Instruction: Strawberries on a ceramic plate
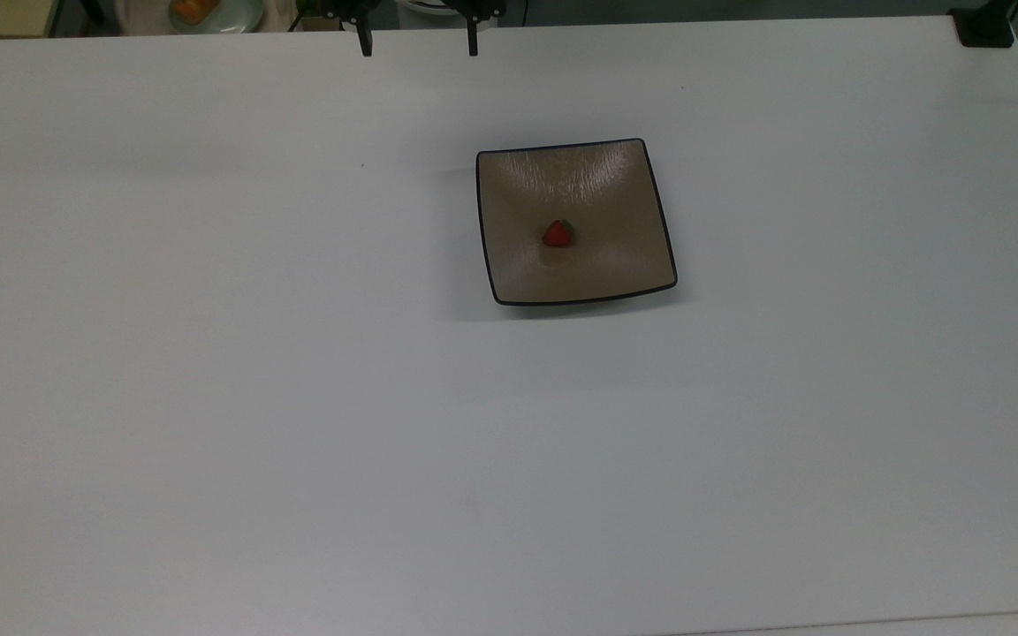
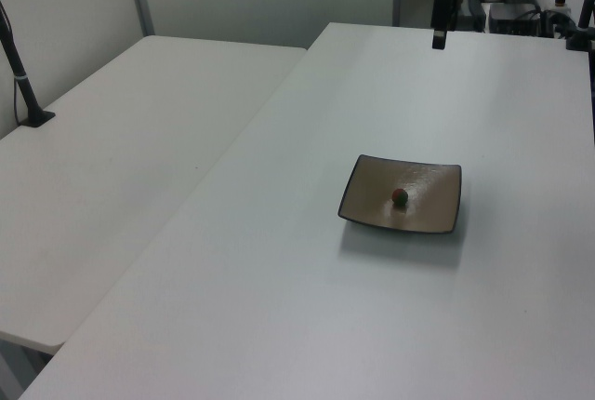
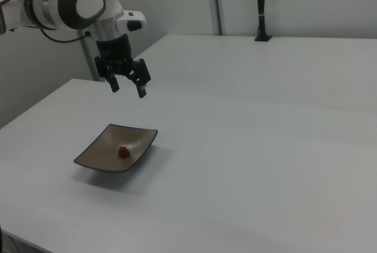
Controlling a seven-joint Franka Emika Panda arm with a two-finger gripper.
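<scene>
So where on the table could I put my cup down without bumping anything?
Almost anywhere. The white table is bare all around the square plate, which holds just one strawberry. In the top view, the widest bare patch runs from the plate down to the bottom edge. The tight spot is the top edge, where the open gripper hangs.

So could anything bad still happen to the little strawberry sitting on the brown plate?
Maybe two things. The strawberry lies loose near the middle of the square ceramic plate, so a bump to the white table might roll it toward the rim. Also, the open gripper hangs in the air beyond the plate; if it swung back low, it could knock the plate's upturned edge. Right now nothing touches either one.
</scene>
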